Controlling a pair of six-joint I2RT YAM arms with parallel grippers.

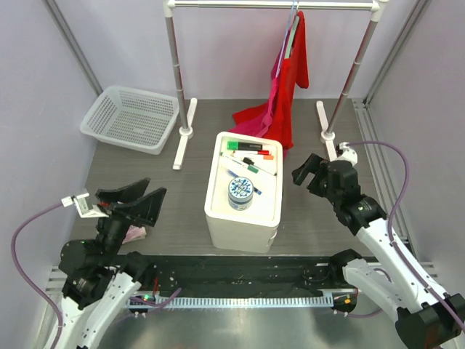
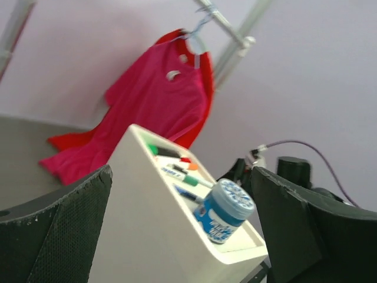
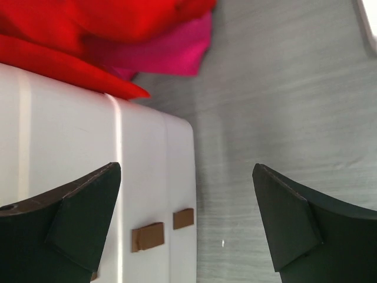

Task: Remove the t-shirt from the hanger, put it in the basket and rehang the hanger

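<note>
A red and pink t-shirt (image 1: 285,87) hangs on a light hanger (image 1: 290,22) from the white rail (image 1: 276,5) at the back; its hem trails onto the table behind the white box. It also shows in the left wrist view (image 2: 150,100) and the right wrist view (image 3: 118,35). My left gripper (image 1: 134,196) is open and empty at the front left, well away from the shirt. My right gripper (image 1: 311,173) is open and empty to the right of the box, below the shirt's hem.
A white box (image 1: 243,193) in the middle holds markers (image 1: 251,154) and a blue jar (image 1: 240,193). A white mesh basket (image 1: 131,118) stands at the back left. The rack's posts and feet (image 1: 182,134) (image 1: 327,131) flank the shirt. A small pink item (image 1: 135,234) lies by the left arm.
</note>
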